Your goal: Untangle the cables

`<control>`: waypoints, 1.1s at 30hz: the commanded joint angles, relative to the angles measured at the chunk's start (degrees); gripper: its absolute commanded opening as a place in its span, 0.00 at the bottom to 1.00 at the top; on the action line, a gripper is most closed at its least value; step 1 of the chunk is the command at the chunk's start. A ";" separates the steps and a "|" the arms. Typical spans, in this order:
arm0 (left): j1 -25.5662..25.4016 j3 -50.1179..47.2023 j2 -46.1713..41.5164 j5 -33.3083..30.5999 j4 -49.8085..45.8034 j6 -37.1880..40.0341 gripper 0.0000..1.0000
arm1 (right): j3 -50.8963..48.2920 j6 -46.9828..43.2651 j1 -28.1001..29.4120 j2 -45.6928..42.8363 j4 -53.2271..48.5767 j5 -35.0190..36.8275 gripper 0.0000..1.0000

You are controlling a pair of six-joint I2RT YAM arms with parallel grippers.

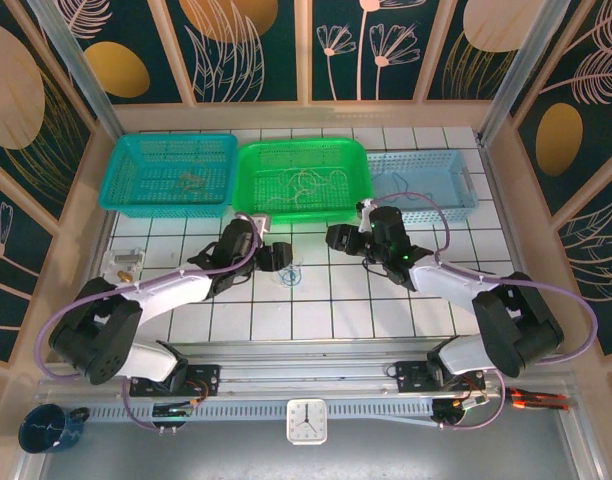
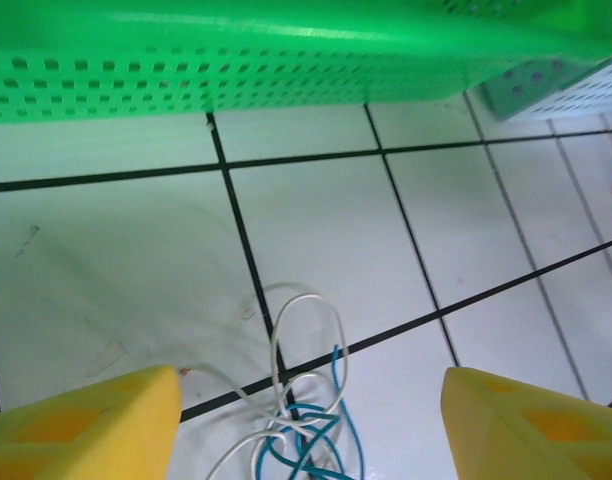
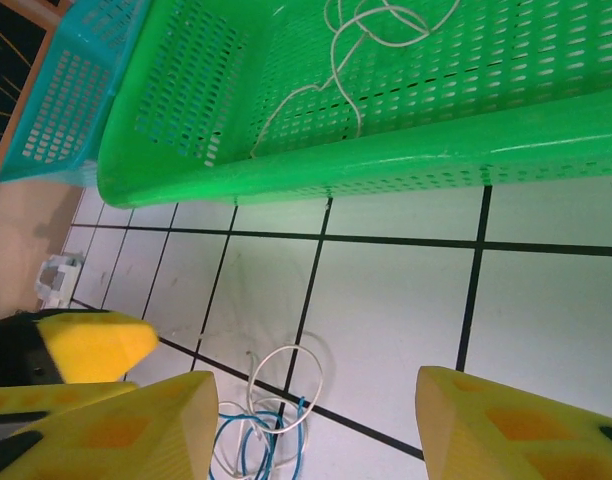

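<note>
Thin white and blue cables (image 2: 298,430) looped on glossy white tile (image 2: 116,270) near perforated green plastic basket (image 2: 236,70); left gripper (image 2: 311,380) and right gripper (image 3: 316,380) both spread, empty.

I log 3 perforated plastic baskets side by side along the far edge of the white tiled table (image 1: 351,300): teal basket (image 1: 114,175) left, green basket (image 1: 301,207) centre, pale blue basket (image 1: 423,204) right. A small brass-coloured item (image 1: 124,264) sits on the tiles near the left edge; I can't identify it. At the near edge I see a white square clock (image 1: 306,421) at centre, a dark blue mug (image 1: 48,428) far left and a red-handled tool (image 1: 534,401) far right. Floral wall panels (image 1: 246,45) enclose the cell.
</note>
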 commanded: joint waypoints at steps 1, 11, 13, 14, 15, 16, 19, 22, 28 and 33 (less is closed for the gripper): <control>-0.61 0.70 2.28 -0.55 0.90 1.15 0.62 | 0.60 1.23 -0.06 0.74 1.03 -2.35 0.54; -1.18 0.99 6.00 -0.15 1.56 1.95 0.40 | 2.08 3.33 3.26 7.63 4.74 -4.89 0.50; -1.21 0.82 6.26 -0.24 2.19 1.95 0.28 | 2.54 3.77 3.64 8.86 5.58 -5.41 0.48; -1.21 0.73 6.45 -0.35 2.54 1.92 0.21 | 2.89 4.03 3.86 9.60 6.10 -5.71 0.48; -1.21 0.73 6.66 -0.45 2.89 1.87 0.16 | 3.15 4.31 4.08 10.25 6.63 -5.98 0.47; -1.28 0.73 6.71 -0.27 3.10 1.87 0.11 | 3.42 4.65 4.24 10.90 7.06 -6.24 0.47; -1.21 0.85 6.17 0.32 3.62 1.91 0.00 | 4.06 5.86 4.77 12.60 8.81 -7.17 0.45; -1.22 0.99 3.77 0.77 3.55 1.78 0.00 | 4.80 6.94 5.48 14.15 10.41 -7.97 0.43; -1.21 1.56 -1.63 2.17 3.30 1.09 0.00 | 6.28 8.75 6.72 16.96 13.08 -9.26 0.44; -1.21 1.52 -5.49 3.66 4.88 0.18 0.00 | 6.44 8.55 7.73 17.94 13.24 -9.39 0.50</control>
